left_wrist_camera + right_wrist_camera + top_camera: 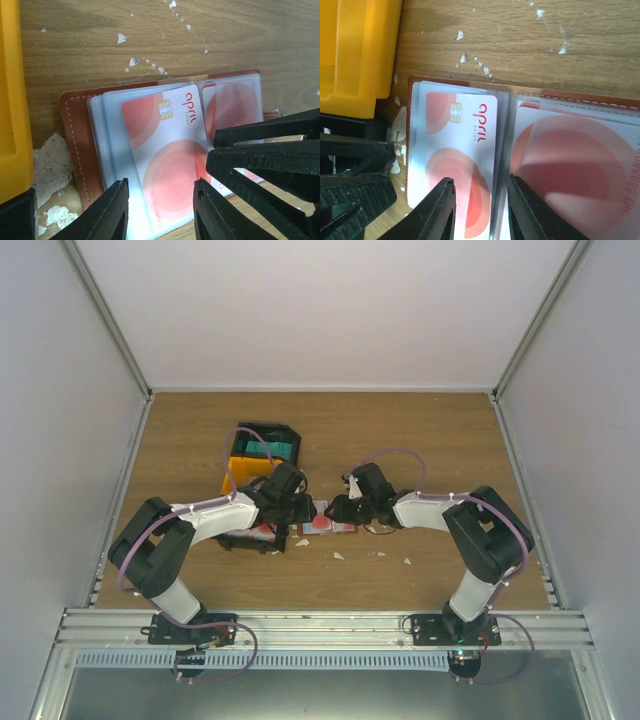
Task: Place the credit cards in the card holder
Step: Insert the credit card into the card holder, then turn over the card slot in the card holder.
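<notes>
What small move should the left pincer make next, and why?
Probably lift the left pincer straight up, a little. Its jaws stand apart over the card, which lies slightly askew on the open holder. The right pincer crowds in beside it, so rising clears room. Whether the card is fully tucked in is unclear.

A flat reddish-brown leather card holder (75, 145) is lying open on the wooden table (200, 40). A red-and-white plastic credit card (165, 150) is resting on it, between the left gripper's (160, 212) fingers. The right gripper (476, 215) is hovering just right of them, and a yellow plastic bin (10, 100) is standing to their left.
</notes>
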Robot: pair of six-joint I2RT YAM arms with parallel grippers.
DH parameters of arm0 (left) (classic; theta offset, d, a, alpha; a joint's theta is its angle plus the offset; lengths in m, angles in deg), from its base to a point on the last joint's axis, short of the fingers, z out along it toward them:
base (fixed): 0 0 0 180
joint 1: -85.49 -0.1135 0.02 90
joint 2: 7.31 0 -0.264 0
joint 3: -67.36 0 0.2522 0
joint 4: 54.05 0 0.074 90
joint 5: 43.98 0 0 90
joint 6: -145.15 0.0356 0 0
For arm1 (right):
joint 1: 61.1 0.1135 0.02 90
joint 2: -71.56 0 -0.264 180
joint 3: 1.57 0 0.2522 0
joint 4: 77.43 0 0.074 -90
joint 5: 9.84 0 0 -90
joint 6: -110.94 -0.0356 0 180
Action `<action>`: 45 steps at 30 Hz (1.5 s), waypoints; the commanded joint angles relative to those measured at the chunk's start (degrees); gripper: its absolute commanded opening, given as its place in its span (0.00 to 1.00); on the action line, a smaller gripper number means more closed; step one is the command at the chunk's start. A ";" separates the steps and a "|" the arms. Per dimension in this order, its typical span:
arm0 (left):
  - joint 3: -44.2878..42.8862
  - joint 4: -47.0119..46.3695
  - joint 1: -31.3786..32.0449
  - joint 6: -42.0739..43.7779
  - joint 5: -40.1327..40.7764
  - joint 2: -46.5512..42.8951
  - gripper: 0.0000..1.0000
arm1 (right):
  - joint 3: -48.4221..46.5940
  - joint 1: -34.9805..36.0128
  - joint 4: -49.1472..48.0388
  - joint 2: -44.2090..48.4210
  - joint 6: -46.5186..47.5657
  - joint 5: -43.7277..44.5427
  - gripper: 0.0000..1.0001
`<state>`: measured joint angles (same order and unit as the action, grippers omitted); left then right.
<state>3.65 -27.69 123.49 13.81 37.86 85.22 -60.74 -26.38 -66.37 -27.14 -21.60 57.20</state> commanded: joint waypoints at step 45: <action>0.56 -2.13 0.06 0.31 -3.20 1.72 0.42 | -8.60 2.10 14.04 -4.13 11.22 3.27 0.16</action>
<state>4.37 -28.94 123.36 13.77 35.06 88.08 -67.91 -24.74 -54.02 -29.23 -12.75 61.61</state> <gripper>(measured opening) 0.424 0.158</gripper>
